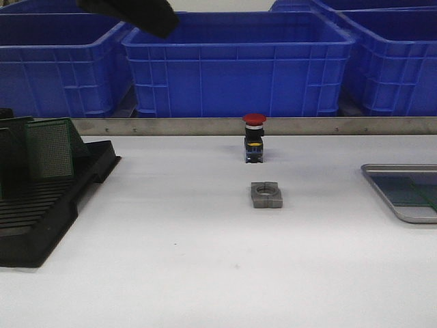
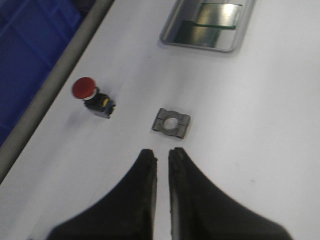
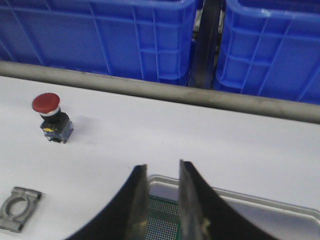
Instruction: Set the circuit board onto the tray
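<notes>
The right pincer (image 3: 162,200) hangs near the shallow silvery-grey metal tray (image 3: 260,209), its two black fingers (image 3: 135,200) slightly apart. The green perforated circuit board (image 3: 162,225) lies in the tray, visible between them. On the white bench (image 3: 200,135) stand a red-capped push-button switch (image 3: 51,118) and a grey metal clamp block (image 3: 19,209). Blue plastic crates (image 3: 100,35) line the far edge.

The circuit board (image 3: 162,220) is green with a fine grid of small holes. The tray (image 1: 404,193) is silvery-grey. The crates (image 1: 235,65) are blue, the rack (image 1: 48,205) is black, the button (image 1: 254,120) is red, the metal block (image 1: 266,195) is grey.
</notes>
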`<state>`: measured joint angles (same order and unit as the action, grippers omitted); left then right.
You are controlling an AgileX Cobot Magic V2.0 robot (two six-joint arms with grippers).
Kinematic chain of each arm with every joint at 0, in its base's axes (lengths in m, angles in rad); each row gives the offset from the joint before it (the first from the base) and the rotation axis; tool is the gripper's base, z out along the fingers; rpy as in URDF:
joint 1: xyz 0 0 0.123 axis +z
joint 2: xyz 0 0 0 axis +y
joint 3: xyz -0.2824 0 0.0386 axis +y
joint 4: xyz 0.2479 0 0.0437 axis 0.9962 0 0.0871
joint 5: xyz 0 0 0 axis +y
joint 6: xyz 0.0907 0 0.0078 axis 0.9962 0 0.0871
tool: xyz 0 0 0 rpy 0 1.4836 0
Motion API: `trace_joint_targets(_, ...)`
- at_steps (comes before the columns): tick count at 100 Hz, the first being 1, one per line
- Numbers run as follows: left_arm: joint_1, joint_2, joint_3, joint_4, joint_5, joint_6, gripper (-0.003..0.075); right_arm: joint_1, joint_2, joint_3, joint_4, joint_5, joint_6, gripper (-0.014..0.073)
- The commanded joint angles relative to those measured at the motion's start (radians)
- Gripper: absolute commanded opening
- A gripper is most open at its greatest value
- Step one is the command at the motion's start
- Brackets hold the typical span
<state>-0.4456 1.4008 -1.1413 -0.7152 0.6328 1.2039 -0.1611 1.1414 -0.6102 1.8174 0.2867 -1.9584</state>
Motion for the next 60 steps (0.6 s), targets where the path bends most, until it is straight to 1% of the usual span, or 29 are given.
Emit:
trace_joint_targets(1,0.063,-0.076,-0.031,-0.028,-0.036,-0.099,-0.002,0.011,-0.106,0.007,0.046,0.05,-0.002,0.0004)
trace_joint_targets(8,0.131,-0.11,-0.031,-0.027,-0.017,-0.128,-0.002,0.018,-0.175,0.035,0.046,0.06,-0.002,-0.0074)
trace_joint_targets(15,0.202,-0.151,-0.015,-0.027,-0.017,-0.141,-0.002,0.018,-0.241,0.065,0.046,0.089,-0.002,-0.0062)
trace_joint_targets(26,0.323,-0.23,0.041,-0.027,-0.053,-0.148,-0.002,0.018,-0.326,0.117,0.046,0.157,-0.002,-0.0062)
trace_joint_targets(40,0.457,-0.368,0.158,-0.037,-0.169,-0.185,-0.002,0.018,-0.432,0.182,0.046,0.236,-0.002,-0.0062)
trace_joint_targets(47,0.494,-0.442,0.221,-0.04,-0.228,-0.185,-0.002,0.018,-0.486,0.213,0.046,0.245,-0.002,-0.0062)
trace_joint_targets(51,0.497,-0.483,0.251,-0.052,-0.256,-0.185,-0.002,0.018,-0.521,0.23,0.046,0.241,-0.002,-0.0062)
trace_joint_targets(60,0.489,-0.559,0.325,-0.135,-0.28,-0.185,-0.002,0.018,-0.6,0.263,0.047,0.211,-0.002,-0.0062)
